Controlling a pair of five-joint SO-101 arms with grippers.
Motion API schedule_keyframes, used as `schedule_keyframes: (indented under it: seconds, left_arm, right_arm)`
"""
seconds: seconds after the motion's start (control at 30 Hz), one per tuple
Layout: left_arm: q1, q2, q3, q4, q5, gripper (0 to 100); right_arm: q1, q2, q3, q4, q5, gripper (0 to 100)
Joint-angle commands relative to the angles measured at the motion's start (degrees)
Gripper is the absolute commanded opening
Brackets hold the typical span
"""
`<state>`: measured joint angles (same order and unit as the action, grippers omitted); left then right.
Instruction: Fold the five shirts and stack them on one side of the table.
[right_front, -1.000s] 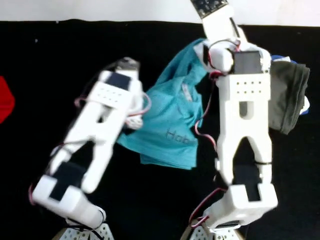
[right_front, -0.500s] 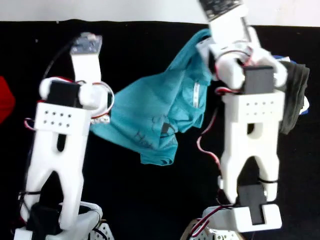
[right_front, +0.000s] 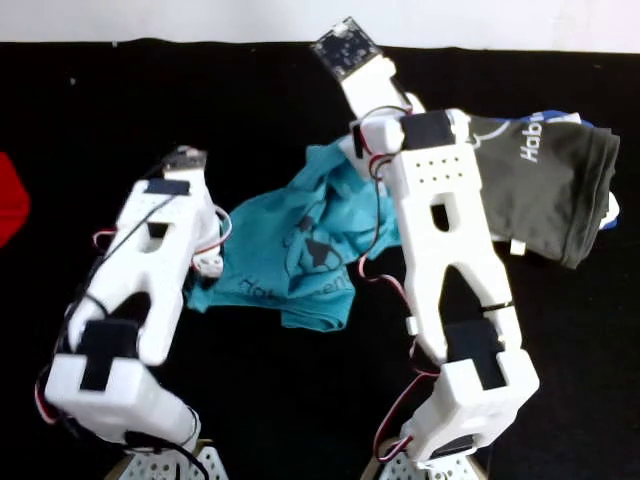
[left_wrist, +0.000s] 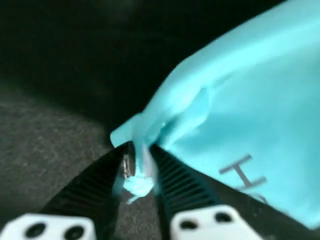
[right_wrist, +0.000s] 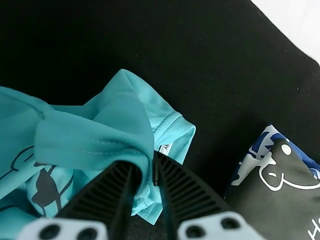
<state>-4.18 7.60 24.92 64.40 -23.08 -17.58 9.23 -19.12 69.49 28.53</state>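
From above, the right arm (right_front: 440, 230) has swung from the right side of the frame toward the upper middle since half a second ago, so the folded grey shirt (right_front: 540, 190) at the upper right, then half covered, now lies in plain sight on the black table (right_front: 100, 100), with the edge of a blue shirt (right_front: 608, 212) peeking out beneath it. The left arm (right_front: 150, 270), upright before, now leans in toward the centre. The teal shirt (right_front: 300, 250), which hung stretched and lifted between them, is lower and bunched in the middle of the frame, spanning from one arm's tip to the other's. In the left wrist view, the left pincer (left_wrist: 142, 167) is starting to open around a small crumpled corner of the teal shirt, and the rest of the cloth spreads away beyond the fingertips over the dark table. In the right wrist view, the right pincer (right_wrist: 145, 180) pinches a thick fold of the teal shirt, whose hem and sleeve drape just past the fingers, while the grey shirt with its white print lies apart to one side on the blue one.
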Motion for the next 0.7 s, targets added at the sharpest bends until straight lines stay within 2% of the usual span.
schedule_keyframes:
  seconds: [0.0, 0.13, 0.2, 0.5, 0.57, 0.67]
  left_arm:
    - [-2.51, 1.63, -3.65, 0.35, -0.18, 20]
    - [-6.02, 2.77, -5.85, 0.26, -0.62, 20]
    - [-6.73, 3.56, -5.93, 0.26, -3.34, 20]
    - [-2.68, 5.14, -5.85, 1.14, -4.04, 19]
    - [-0.22, 3.56, -6.02, 3.34, -2.37, 14]
    - [3.21, 1.27, -5.49, 4.04, -1.32, 0]
  right_arm:
    - [-0.13, -0.4, 0.04, -1.27, -0.53, 0.5]
    - [0.4, -0.4, 0.04, -1.19, -0.62, 0.5]
    - [0.48, -0.4, 0.04, -1.19, -0.62, 0.5]
    - [0.48, -0.4, 0.04, -1.54, -0.44, 0.5]
    - [0.48, -0.4, 0.04, -1.54, -0.44, 0.5]
    - [0.48, -0.4, 0.04, -1.54, -0.44, 0.5]
